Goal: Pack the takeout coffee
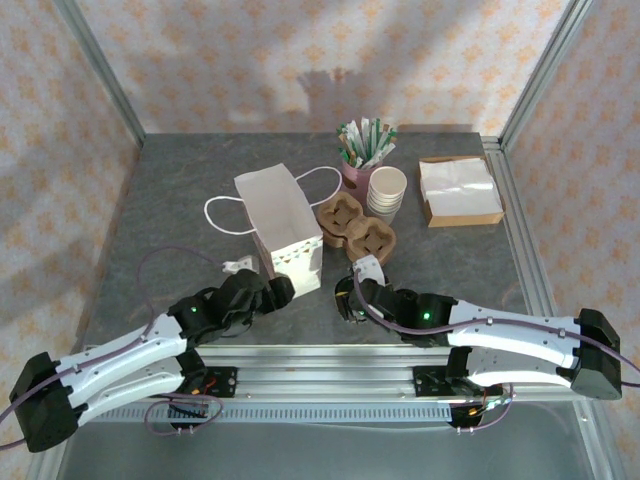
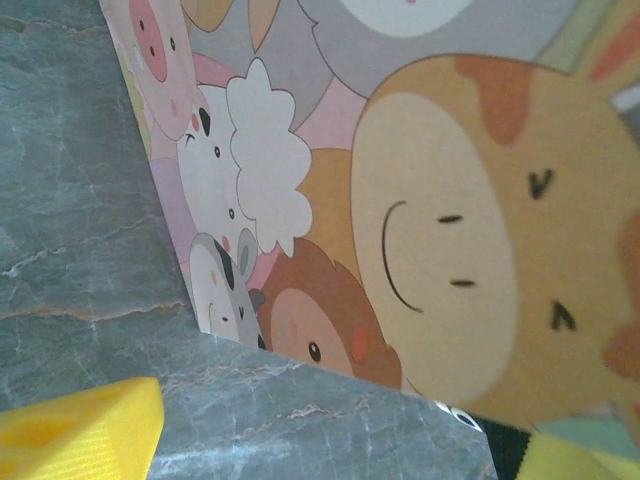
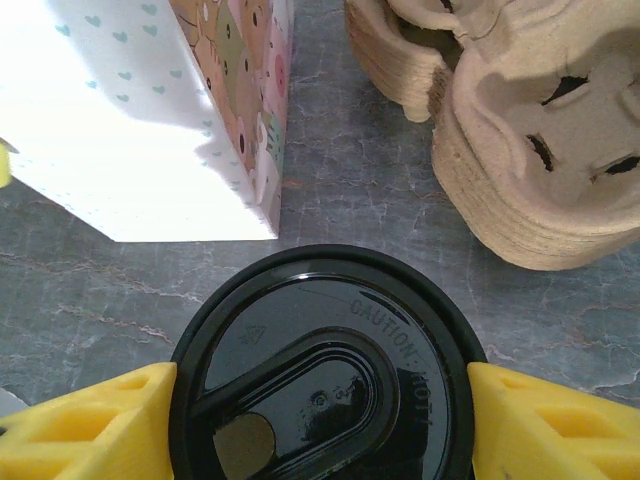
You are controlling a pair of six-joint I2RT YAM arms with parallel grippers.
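The takeout coffee (image 3: 330,330) shows as a round black lid marked "CAUTION HOT". It sits between the yellow fingers (image 3: 90,425) of my right gripper (image 3: 320,400), which is shut on its sides. In the top view the right gripper (image 1: 350,290) is just in front of the brown pulp cup carrier (image 1: 358,228) and right of the white paper bag (image 1: 280,220). My left gripper (image 1: 275,290) is low at the bag's near end. It stands open, facing the bag's cartoon-printed side (image 2: 400,200), with bare table between its yellow fingers (image 2: 80,435).
The stacked carrier (image 3: 540,150) lies just beyond the cup to the right, and the bag (image 3: 150,120) to the left. A stack of cream paper cups (image 1: 386,190), a cup of packets (image 1: 365,145) and a box of napkins (image 1: 458,190) stand at the back right.
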